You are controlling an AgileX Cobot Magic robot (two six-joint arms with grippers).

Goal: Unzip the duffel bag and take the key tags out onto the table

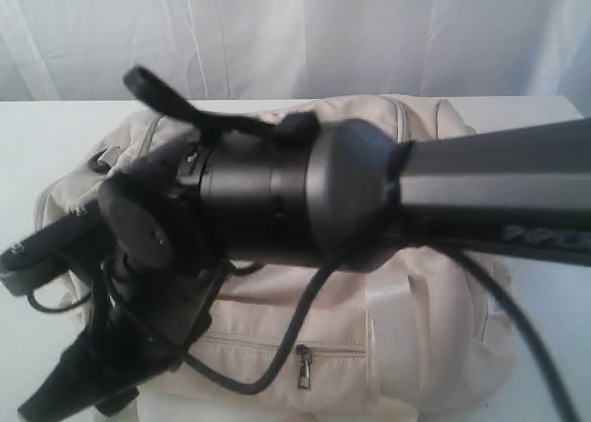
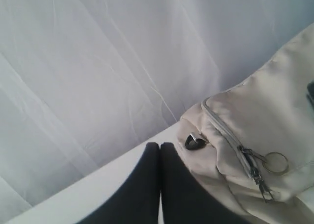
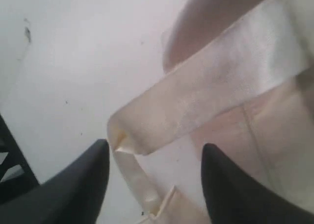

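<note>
Wide white table (image 1: 37,136), and the cream duffel bag (image 1: 434,320) sits square in the middle of it, filling most of the scene. A dark robot arm (image 1: 369,182) sweeps across in front and hides the top of the bag. Over at the front left, a satin strap (image 3: 206,96) loops down, and the right gripper (image 3: 154,153) has its jaws spread wide around the strap's folded end, clamped on nothing. The left gripper (image 2: 159,185) is pressed tight shut and empty, just beside the bag's end near a black D-ring (image 2: 195,142). The zip pulls (image 2: 255,170) there look closed, and so does the front pocket zip (image 1: 303,367). No key tags in sight. By my reckoning, the unzipping and the emptying are both left to do.
</note>
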